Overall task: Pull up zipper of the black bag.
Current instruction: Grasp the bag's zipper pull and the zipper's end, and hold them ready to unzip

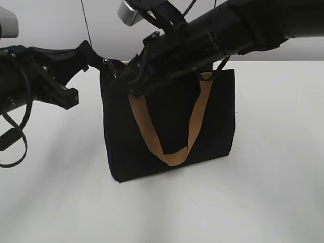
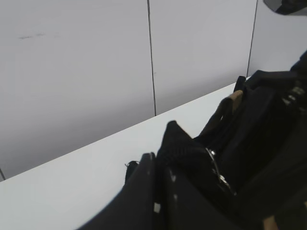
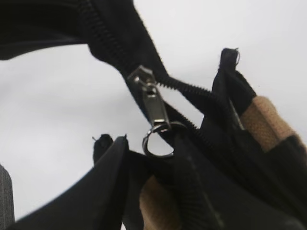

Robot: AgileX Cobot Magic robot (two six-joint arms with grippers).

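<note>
The black bag stands upright on the white table, one tan strap hanging down its front. My left gripper is shut on the black fabric end at the bag's top left corner; in the left wrist view the jaws pinch that fabric. My right gripper sits at the top rim, left of the middle. In the right wrist view the zipper's silvery pull tab hangs with its ring between my right gripper's fingertips. The fingers stand a little apart, and the left one does not touch the ring.
The white table spreads around the bag. A grey panelled wall runs behind the table's far edge. A loose black cable loop hangs under the left arm. A tan strap lies at the bag's rim in the right wrist view.
</note>
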